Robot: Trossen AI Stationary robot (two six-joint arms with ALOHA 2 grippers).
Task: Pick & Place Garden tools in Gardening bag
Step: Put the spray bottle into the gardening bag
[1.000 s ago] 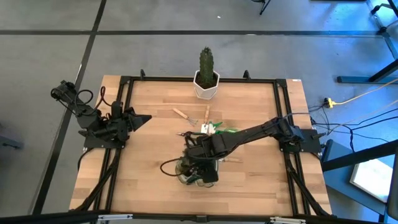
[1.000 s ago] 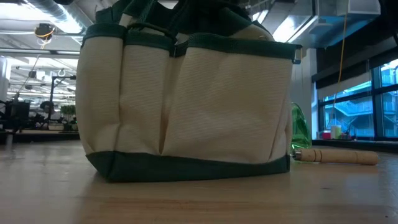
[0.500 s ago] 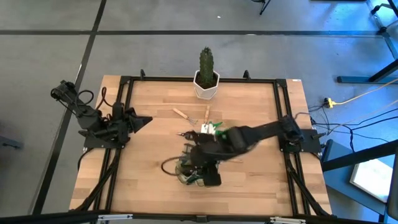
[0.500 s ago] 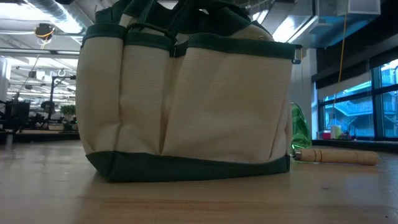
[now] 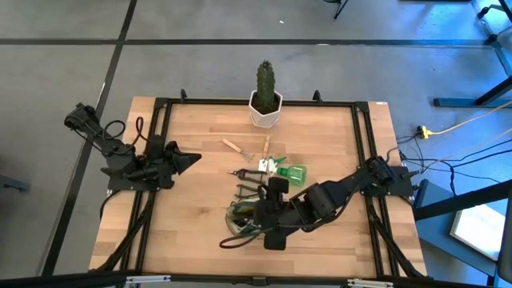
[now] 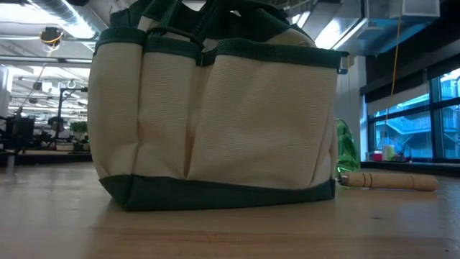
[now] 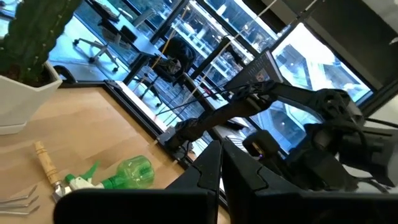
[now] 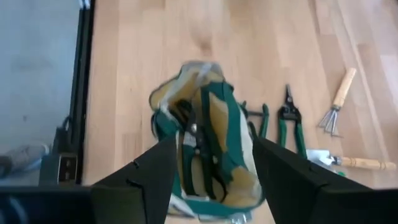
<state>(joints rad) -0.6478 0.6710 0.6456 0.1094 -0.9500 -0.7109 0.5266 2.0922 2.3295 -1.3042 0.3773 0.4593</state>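
Right pincer (image 8: 211, 168) spread, empty, hovered over gardening bag (image 5: 244, 220) at table's 6 o'clock. Left pincer (image 5: 192, 158) pressed together, parked at 9 o'clock. Sprayer (image 5: 290, 173), shears (image 8: 290, 121) outside bag.

Gardening bag (image 5: 244, 218) near front edge, sprayer (image 5: 290, 172) just behind.

At the far edge of your wooden table (image 5: 192, 208) stands a green cactus (image 5: 266, 80), upright in its white pot (image 5: 265, 111). To the table's right, cables (image 5: 448, 172) trail across the grey floor (image 5: 240, 64), one ending in a yellow plug (image 5: 423, 131).
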